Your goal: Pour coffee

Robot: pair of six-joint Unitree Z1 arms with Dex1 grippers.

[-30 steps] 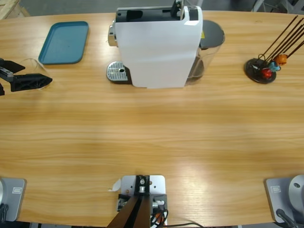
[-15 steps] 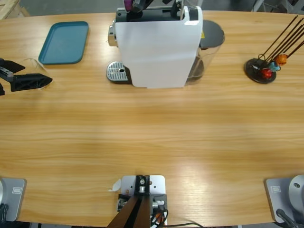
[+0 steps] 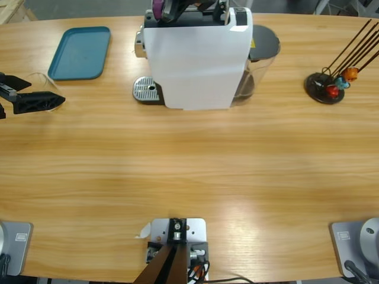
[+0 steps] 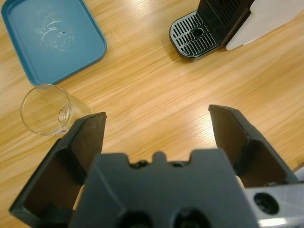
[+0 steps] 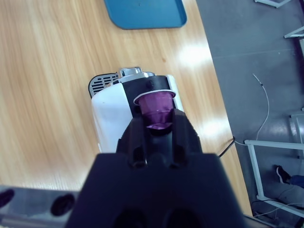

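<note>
Right gripper (image 5: 156, 124) clamping purple capsule (image 5: 156, 105) over coffee machine (image 3: 195, 59) | left gripper (image 4: 156, 123) gaping beside empty glass (image 4: 45, 109)

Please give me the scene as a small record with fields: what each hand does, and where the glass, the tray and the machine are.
left hand: open, holding nothing, above the table beside the glass
right hand: shut on a purple capsule, above the top of the coffee machine
glass: clear, looks empty, on the table next to the blue tray
drip grate: nothing on it
capsule stand: at the far end of the table
</note>
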